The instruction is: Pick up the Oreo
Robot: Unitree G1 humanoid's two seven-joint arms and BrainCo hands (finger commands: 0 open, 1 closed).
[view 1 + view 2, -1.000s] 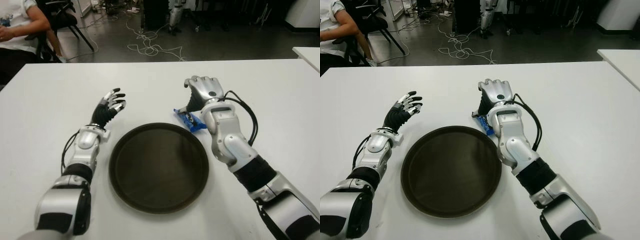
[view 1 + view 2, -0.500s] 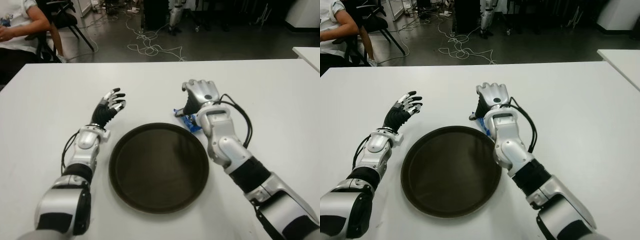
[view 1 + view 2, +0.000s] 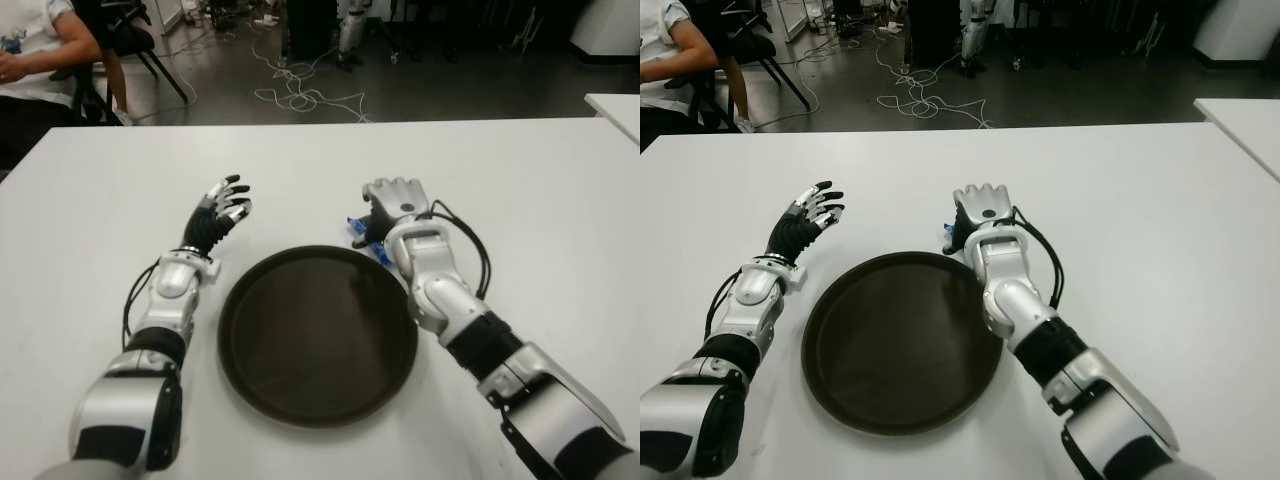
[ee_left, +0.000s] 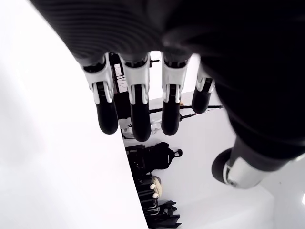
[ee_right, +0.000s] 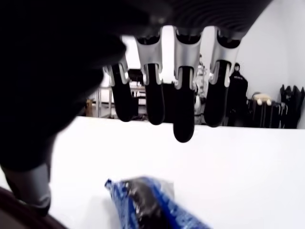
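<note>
The Oreo is a small blue packet [image 5: 143, 205] lying on the white table [image 3: 540, 200] just beyond the far right rim of the dark round tray [image 3: 318, 340]. In the eye views only its blue end [image 3: 359, 231] shows from under my right hand [image 3: 392, 197]. That hand hovers over the packet with its fingers [image 5: 183, 119] stretched out past it, open, holding nothing. My left hand [image 3: 222, 205] is open with spread fingers [image 4: 136, 109], left of the tray.
A person [image 3: 30, 45] sits at the table's far left corner. Cables [image 3: 300, 95] lie on the floor behind the table. Another white table's corner [image 3: 618, 105] shows at the right edge.
My right hand has slid left and a little nearer, and now covers most of the Oreo packet that lay in plain sight beside it. The left arm has not moved.
</note>
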